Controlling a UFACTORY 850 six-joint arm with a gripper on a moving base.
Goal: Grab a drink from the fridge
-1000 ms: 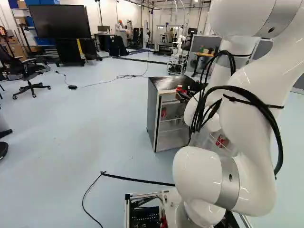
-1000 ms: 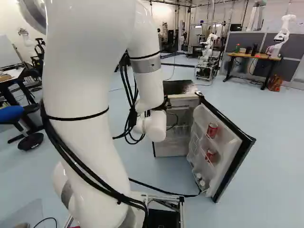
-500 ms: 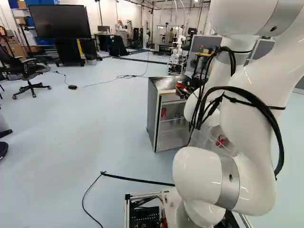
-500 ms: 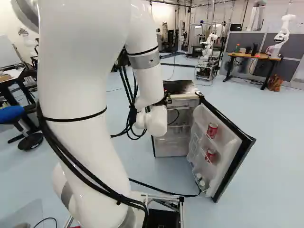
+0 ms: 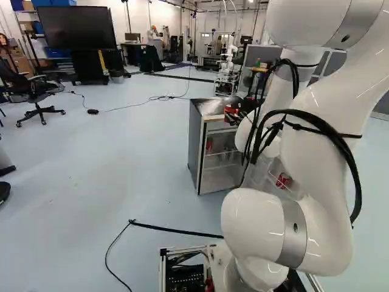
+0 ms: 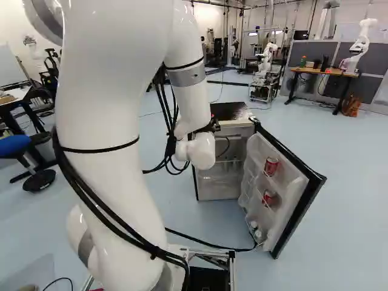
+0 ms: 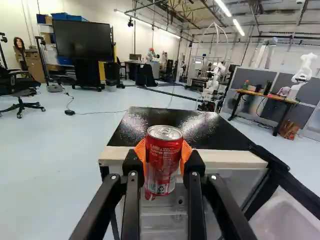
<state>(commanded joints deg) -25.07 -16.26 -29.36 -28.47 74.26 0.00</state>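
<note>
In the left base view my gripper [image 5: 244, 107] is partly hidden by the arm, at the fridge's [image 5: 196, 146] top front. The wrist view has the gripper [image 7: 164, 162] shut on an upright red can [image 7: 164, 155], an orange pad on each side. Behind the can lies the black fridge top [image 7: 172, 122]; shelves show below it. The fridge door [image 6: 294, 194] stands wide open in the right base view, with one red can [image 6: 271, 165] on its upper rack and another red can [image 6: 268, 198] lower down. A red item [image 5: 209, 145] shows inside the fridge.
A black cable [image 6: 203, 242] crosses the floor ahead of the base. Farther back are a wooden table [image 6: 324, 73], another robot [image 6: 264, 66], a big screen [image 5: 76, 27] and an office chair [image 5: 37, 97].
My arm has shifted slightly; in the right base view its wrist is a little higher, and the gripper has moved with the can still held. The base and fridge have not moved.
</note>
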